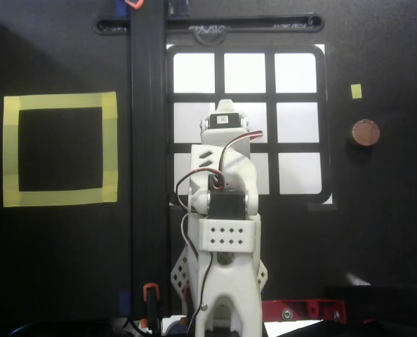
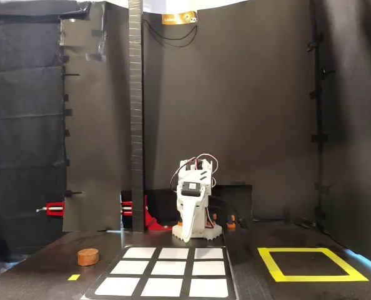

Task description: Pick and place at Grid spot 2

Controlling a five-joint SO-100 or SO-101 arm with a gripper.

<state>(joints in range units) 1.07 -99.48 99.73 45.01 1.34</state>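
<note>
Grid spot 2 [image 1: 245,73] is the middle cell of the grid's top row in the overhead view, bright white and bare. In the fixed view it is the middle cell [image 2: 164,287] of the row nearest the lower edge.

The arm [image 1: 222,175] is folded over the grid's lower left cells, below the spot in the overhead view. In the fixed view the pincer [image 2: 187,222] points down above the tabletop [image 2: 248,275] behind the grid, well apart from the spot. It is clenched.

A brown disc [image 1: 365,132] lies right of the grid, with a yellow tag [image 1: 356,90] near it. A yellow tape square [image 1: 60,149] sits at the left.
</note>
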